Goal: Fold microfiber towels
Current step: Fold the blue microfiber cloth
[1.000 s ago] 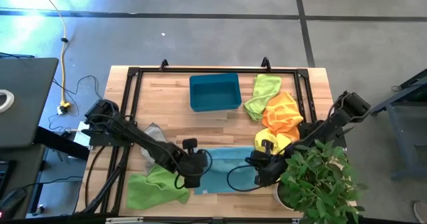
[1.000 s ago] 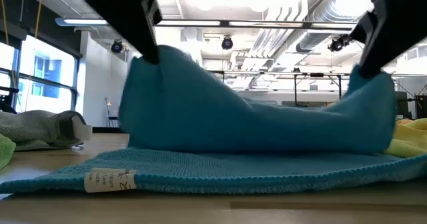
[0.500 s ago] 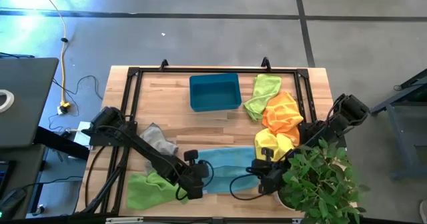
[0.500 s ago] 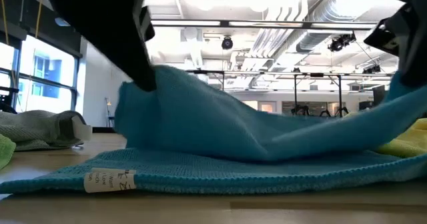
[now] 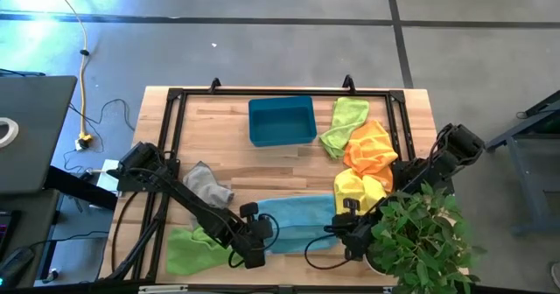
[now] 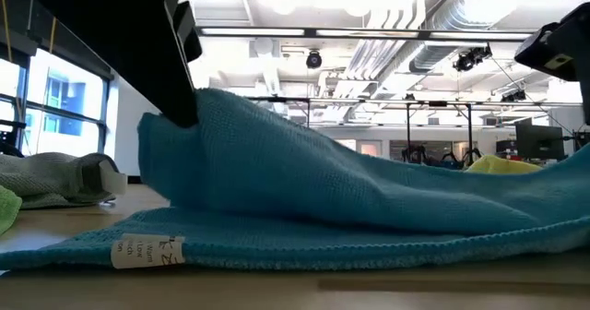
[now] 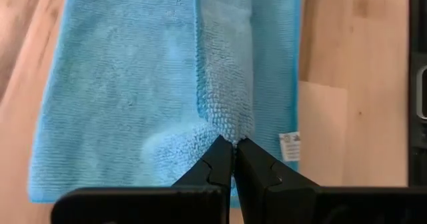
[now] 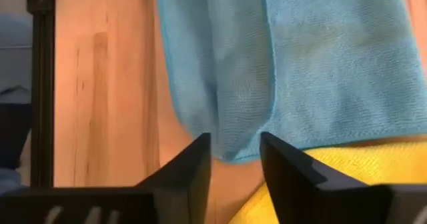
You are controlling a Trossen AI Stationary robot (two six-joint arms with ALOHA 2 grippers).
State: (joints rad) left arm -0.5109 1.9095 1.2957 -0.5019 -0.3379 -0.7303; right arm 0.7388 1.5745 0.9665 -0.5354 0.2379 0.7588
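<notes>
Item: light blue towel (image 5: 297,224) — lies at tabletop (image 5: 227,154) front edge, 6 o'clock, half-folded, one corner raised.
Left hand (image 7: 233,159) — pinched tight on towel's folded edge at its 9 o'clock end.
Right hand (image 8: 235,159) — fingers parted, towel corner loose between them, at 3 o'clock end beside yellow towel (image 5: 357,187).
Handling, judged: light, limp, grippy pile; sags unless held by corners — best hold is corner or hem.
</notes>
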